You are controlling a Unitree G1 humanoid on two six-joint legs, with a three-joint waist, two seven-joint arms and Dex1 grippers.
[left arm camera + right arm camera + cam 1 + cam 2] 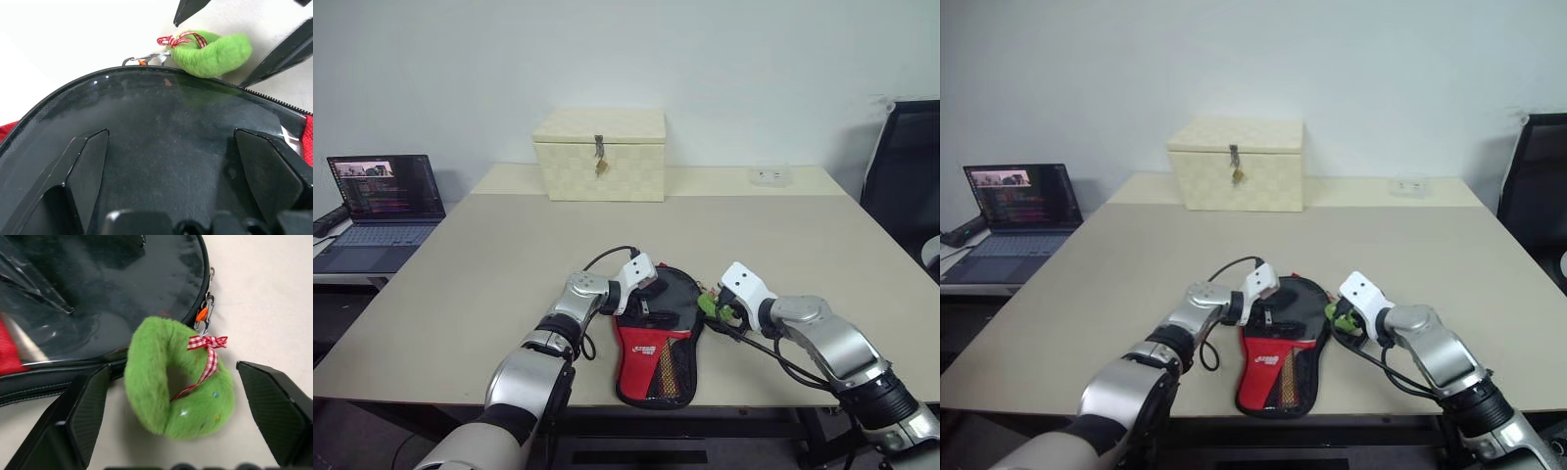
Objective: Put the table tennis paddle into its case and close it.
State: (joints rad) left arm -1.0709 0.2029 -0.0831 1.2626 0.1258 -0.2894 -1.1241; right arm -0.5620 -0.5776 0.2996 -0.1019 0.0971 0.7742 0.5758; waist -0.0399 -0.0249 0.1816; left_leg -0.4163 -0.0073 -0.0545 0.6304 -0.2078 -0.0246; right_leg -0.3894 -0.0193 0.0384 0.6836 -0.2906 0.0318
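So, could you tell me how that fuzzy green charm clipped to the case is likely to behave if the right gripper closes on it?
The green plush charm looks soft, so it would probably squash. It hangs from a small metal clip on the case, so pulling likely tugs that along.

both arms reach forward and angle inward toward the case (pixel 656 343). the left gripper (pixel 649 287) rests at the case's rounded end on its left side, fingers (pixel 85 171) spread wide. the right gripper (pixel 717 302) sits just beside the case's right edge, fingers (pixel 274 406) apart.
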